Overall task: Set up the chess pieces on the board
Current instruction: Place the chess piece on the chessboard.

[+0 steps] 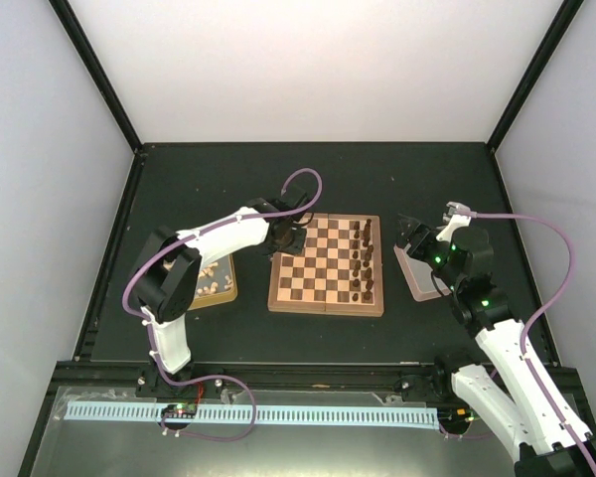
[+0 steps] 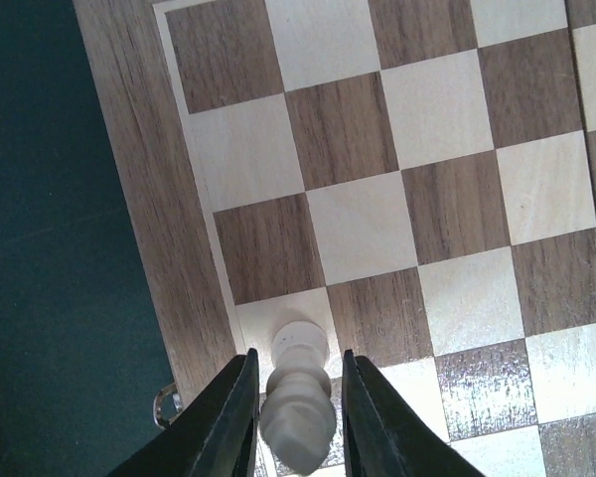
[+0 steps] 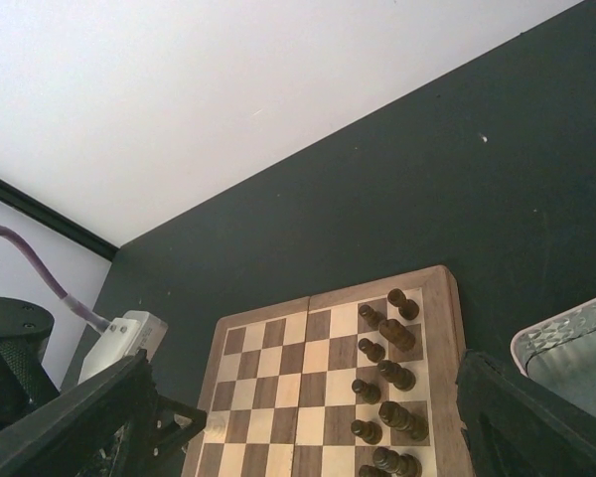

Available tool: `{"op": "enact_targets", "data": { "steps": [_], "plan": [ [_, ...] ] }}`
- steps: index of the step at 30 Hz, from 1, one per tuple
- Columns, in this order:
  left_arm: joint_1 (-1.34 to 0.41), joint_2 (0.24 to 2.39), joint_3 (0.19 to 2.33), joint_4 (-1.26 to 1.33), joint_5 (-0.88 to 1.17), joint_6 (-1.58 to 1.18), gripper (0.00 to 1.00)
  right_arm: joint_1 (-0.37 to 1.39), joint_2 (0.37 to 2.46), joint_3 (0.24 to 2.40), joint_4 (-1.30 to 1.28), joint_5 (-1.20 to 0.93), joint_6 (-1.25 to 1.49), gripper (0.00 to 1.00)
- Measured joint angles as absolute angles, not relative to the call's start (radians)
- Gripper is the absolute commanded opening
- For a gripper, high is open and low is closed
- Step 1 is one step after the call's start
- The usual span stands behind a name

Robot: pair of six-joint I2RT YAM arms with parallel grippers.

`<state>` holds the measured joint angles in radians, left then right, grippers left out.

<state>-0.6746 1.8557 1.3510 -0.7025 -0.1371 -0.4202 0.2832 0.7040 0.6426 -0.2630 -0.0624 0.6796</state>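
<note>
The board (image 1: 327, 265) lies mid-table with dark brown chess pieces (image 1: 363, 260) in two columns along its right side. They also show in the right wrist view (image 3: 387, 383). My left gripper (image 1: 286, 238) is over the board's far left corner. In the left wrist view its fingers (image 2: 298, 360) straddle an upright cream piece (image 2: 298, 407), which rests on a light square by the board's border (image 2: 139, 199). A thin gap shows at the right finger. My right gripper (image 1: 409, 238) hovers wide open and empty (image 3: 308, 437) beside the board's right edge.
A gold-tan tin (image 1: 214, 281) holding several cream pieces sits left of the board, partly under the left arm. A silver-grey tray (image 1: 417, 268) lies right of the board, below the right gripper. Black frame posts and white walls ring the dark table.
</note>
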Motion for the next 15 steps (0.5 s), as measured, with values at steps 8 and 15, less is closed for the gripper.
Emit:
{"op": "enact_targets", "data": {
  "steps": [8, 15],
  "plan": [
    [-0.675, 1.859, 1.348, -0.707, -0.139, -0.419, 0.34, 0.283, 0.704, 0.643, -0.263, -0.063, 0.680, 0.83],
    [-0.675, 1.859, 1.348, -0.707, -0.157, -0.418, 0.40, 0.283, 0.704, 0.643, -0.263, -0.063, 0.680, 0.84]
  ]
}}
